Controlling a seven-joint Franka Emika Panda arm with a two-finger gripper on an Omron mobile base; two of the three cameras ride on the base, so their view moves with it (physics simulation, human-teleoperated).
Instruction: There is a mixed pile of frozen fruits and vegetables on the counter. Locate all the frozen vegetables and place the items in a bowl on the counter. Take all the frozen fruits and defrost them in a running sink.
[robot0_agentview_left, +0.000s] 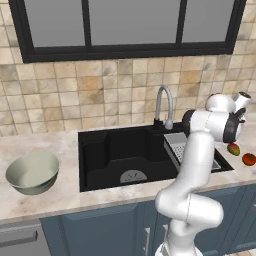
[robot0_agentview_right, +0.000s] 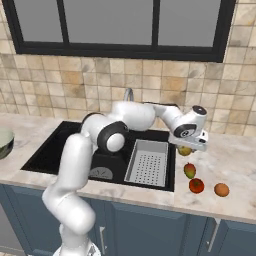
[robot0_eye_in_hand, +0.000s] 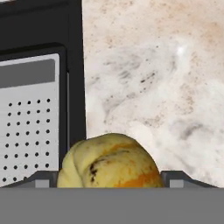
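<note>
Take the sink as your landmark: your gripper hangs over the counter just past the sink's right rim, directly above the yellowish-green rounded piece. In the hand view that lumpy yellow piece sits between the two finger tips, which stand apart on either side of it, so the pincer is spread wide around it; you cannot tell whether the pads touch it. The grey perforated tray lies in the sink's right part, next to this spot. Nearer the counter's front edge, right of the sink, you have the red-green oval, then the red round piece, and the orange ball farthest from the sink. The bowl rests on the counter on the sink's left side, well apart from the pile. The chrome faucet rises behind the sink.
</note>
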